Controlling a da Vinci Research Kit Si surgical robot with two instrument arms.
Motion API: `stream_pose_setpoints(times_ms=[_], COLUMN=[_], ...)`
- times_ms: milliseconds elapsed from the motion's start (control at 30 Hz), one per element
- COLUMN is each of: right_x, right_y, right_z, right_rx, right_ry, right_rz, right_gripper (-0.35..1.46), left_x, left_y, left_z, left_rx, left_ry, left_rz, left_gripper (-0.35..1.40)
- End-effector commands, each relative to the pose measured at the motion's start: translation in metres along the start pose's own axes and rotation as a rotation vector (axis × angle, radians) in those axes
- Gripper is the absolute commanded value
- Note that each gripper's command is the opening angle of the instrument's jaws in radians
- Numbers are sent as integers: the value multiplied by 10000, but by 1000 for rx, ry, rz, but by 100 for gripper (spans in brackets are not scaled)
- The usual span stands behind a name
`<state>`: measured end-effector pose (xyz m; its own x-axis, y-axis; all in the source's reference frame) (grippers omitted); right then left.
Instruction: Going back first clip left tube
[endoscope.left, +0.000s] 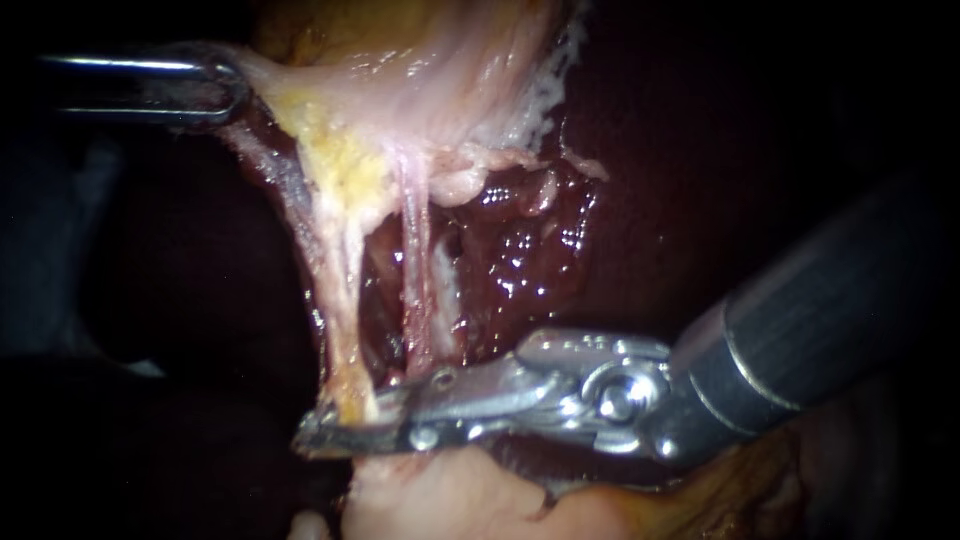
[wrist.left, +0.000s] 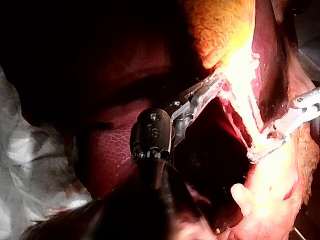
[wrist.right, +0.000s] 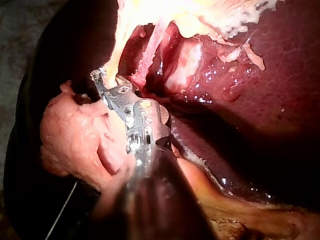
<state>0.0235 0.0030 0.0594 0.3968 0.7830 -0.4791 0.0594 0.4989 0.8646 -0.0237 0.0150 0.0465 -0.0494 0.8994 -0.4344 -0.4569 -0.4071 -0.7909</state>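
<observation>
The endoscope sits close, facing the stretched tubes (endoscope.left: 412, 250) just above the right instrument's (endoscope.left: 322, 428) jaws, with the liver (endoscope.left: 650, 200) behind them and the left instrument (endoscope.left: 232, 92) gripping the gallbladder (endoscope.left: 430, 80) beyond. Each wrist camera looks along its own shaft from just behind its jaws, toward the tissue ahead. All three views share the tubes and the right instrument's jaws; the endoscope and left wrist views also share the left instrument's jaws.
</observation>
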Motion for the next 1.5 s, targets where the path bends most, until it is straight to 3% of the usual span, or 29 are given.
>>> stream_pose_setpoints(times_ms=[33, 100, 167, 267, 300, 367, 533, 700, 833, 1067, 1233, 1500], right_x=[-1, -1, -1, 2, 3, 3, 2, 3, 0, -10, -14, -20], right_y=[1, 2, 3, 5, 6, 7, 17, 41, 50, 36, 23, 14], right_z=[1, 0, 1, 4, 6, 7, 6, -5, -19, -64, -119, -186], right_rx=[-2, 16, 41, 60, 64, 66, 0, -104, -144, -170, -179, -188], right_ry=[1, -8, 12, 56, 67, 80, 112, 133, 132, 120, 108, 97], right_rz=[0, 1, -1, -14, -14, -14, -71, -188, -282, -438, -545, -603], right_gripper=[-35, -35, 2, 38, 41, 45, 48, 50, 50, 50, 50, 50], left_x=[0, 0, 0, 0, 0, 0, 0, -1, -1, -2, -3, -3], left_y=[0, 0, 0, 0, 0, 0, 0, 1, 1, 1, 1, 0], left_z=[0, 0, 0, -1, -1, -1, -1, -1, -1, -3, -3, -4], left_rx=[1, 0, 0, 0, 0, 0, 0, 1, 1, 1, 1, 0], left_ry=[0, 0, 0, 0, 0, 0, 0, 0, 0, 0, 0, 0], left_rz=[0, 0, 0, 0, 0, 0, 0, 0, 0, 1, 1, 1], left_gripper=[-35, -35, -35, -35, -35, -35, -35, -35, -35, -35, -35, -35])
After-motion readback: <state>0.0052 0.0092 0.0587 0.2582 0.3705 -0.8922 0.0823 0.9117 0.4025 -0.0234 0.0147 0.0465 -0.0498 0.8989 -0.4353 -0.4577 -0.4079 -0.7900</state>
